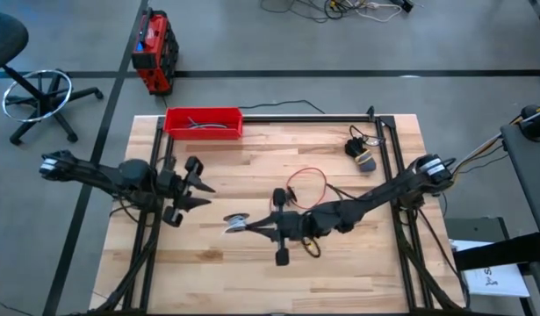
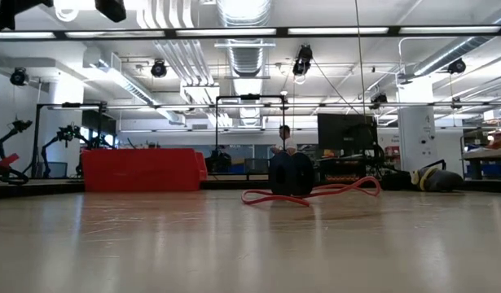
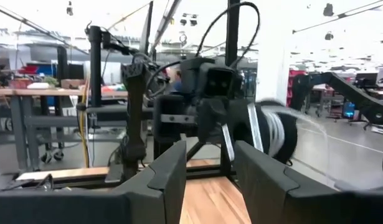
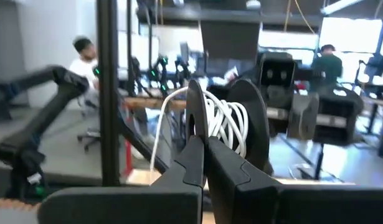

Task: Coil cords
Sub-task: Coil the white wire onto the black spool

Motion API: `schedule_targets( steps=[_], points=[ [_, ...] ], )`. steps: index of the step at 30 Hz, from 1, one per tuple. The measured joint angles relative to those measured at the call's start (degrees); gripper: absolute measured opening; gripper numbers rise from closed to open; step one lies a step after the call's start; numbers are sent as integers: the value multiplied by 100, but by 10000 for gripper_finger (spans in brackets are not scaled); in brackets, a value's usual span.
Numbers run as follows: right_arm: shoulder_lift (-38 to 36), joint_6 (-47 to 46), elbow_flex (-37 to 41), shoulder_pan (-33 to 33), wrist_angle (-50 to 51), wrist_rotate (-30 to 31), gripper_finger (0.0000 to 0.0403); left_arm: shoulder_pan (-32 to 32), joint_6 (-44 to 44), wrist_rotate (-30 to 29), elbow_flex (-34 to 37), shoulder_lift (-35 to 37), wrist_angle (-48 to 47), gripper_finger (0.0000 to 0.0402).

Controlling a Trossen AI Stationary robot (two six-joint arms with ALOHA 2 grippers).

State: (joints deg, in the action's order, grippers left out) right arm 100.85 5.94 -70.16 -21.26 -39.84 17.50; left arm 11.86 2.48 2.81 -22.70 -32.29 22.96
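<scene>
The white cord [image 4: 225,124] is wound between two black discs [image 4: 250,118] as a spool [image 1: 235,222]. My right gripper [image 1: 250,224] is shut on it over the table's middle. The red cord [image 1: 309,184] lies in a loose loop on the wood just beyond my right arm, and it also shows in the low view [image 2: 307,194]. My left gripper [image 1: 198,189] hangs open at the table's left, fingers pointing at the spool [image 3: 275,130], a short way from it. My right gripper pinches the rim of one black disc [image 4: 194,127] between its two fingers. The fingers lie level and point toward the table's left. The spool stands at their tips with the wound white cord beside them, held above the wood.
A red tray [image 1: 204,121] with dark cables stands at the table's far left. A small dark bundle [image 1: 362,154] lies at the far right. A black frame [image 1: 388,167] runs along the table's edges. Bare wood lies along the near side.
</scene>
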Motion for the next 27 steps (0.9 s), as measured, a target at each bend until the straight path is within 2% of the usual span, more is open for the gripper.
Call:
schedule_targets(
  steps=[6,13,22,27],
  points=[
    [-214,-25,495,-7,-1009,-332,0,61,18,15,2,-627,592,129],
    [-331,-316,1338,-22,-2892,-584,0,103,60,20,5,-1455,1609,140],
    [-600,-432,1622,104,-2975,-352,0,111,301,38,5,-2184,2553,133],
    [-774,-378,1641,133,-2436,-43,0,111,641,398,5,-2655,3256,138]
  ],
)
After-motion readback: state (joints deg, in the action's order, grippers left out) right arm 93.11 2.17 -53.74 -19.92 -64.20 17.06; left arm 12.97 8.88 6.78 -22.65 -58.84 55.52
